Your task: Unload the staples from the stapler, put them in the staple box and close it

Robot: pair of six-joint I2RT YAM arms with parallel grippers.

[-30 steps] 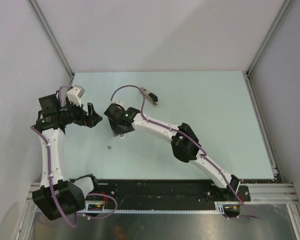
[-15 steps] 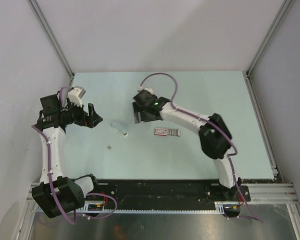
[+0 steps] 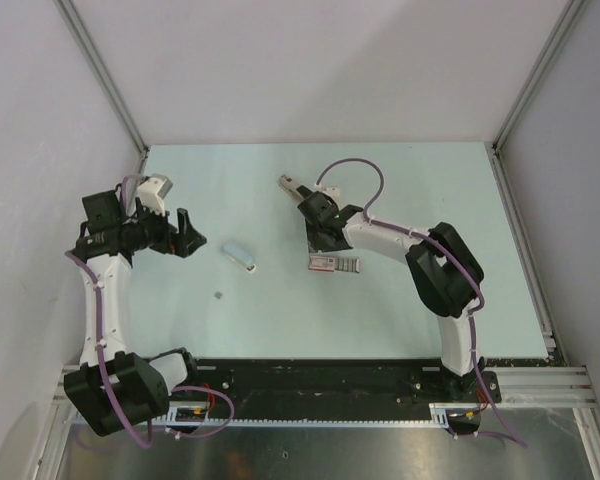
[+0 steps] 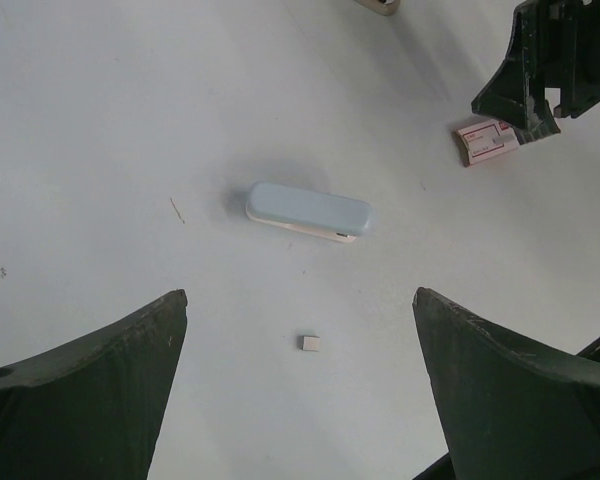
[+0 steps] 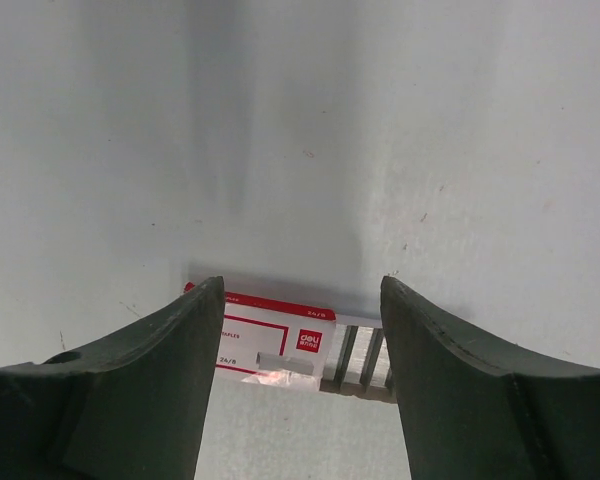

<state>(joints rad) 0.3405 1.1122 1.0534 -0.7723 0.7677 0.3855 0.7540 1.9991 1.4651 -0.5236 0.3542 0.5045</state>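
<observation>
Right gripper [image 5: 300,292] released, jaws spread, nothing in them, hovering over red-and-white staple box [image 5: 270,345], staple strips poking from its end. Left gripper [image 4: 295,300] wide open too, idle above pale blue oblong object [image 4: 308,211]. Stapler [image 3: 291,186] lies on far half of counter [image 3: 430,180], just behind right wrist, clear of both grippers. Best play, I'd say: leave box, swing right gripper to stapler, square jaws across slim body, pinch low, let left gripper steady other end before opening black top.
</observation>
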